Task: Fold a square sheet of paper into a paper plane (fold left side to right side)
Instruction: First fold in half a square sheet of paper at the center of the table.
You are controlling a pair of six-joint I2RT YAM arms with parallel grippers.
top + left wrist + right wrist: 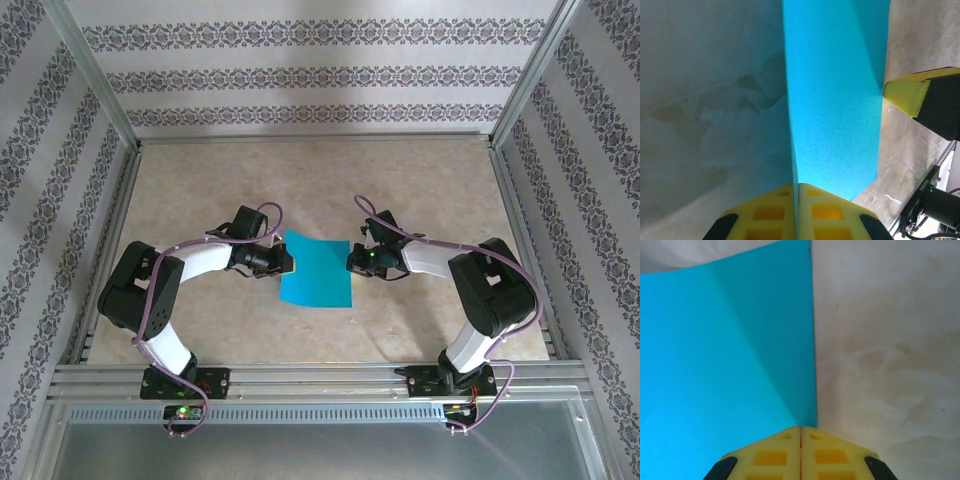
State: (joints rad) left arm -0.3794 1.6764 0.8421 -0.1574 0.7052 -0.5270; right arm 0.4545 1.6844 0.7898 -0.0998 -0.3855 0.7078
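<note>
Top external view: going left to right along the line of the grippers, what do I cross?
left arm → left gripper, shut on the sheet's left edge → square sheet of paper → right gripper, shut on its right edge → right arm

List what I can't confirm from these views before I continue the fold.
- Left wrist: how deep the square sheet of paper sits in the shut left gripper; its fingers cover it.
- Right wrist: same at the right gripper; the sheet's left side runs off the frame.
- Top external: any crease is too small to see.
</note>
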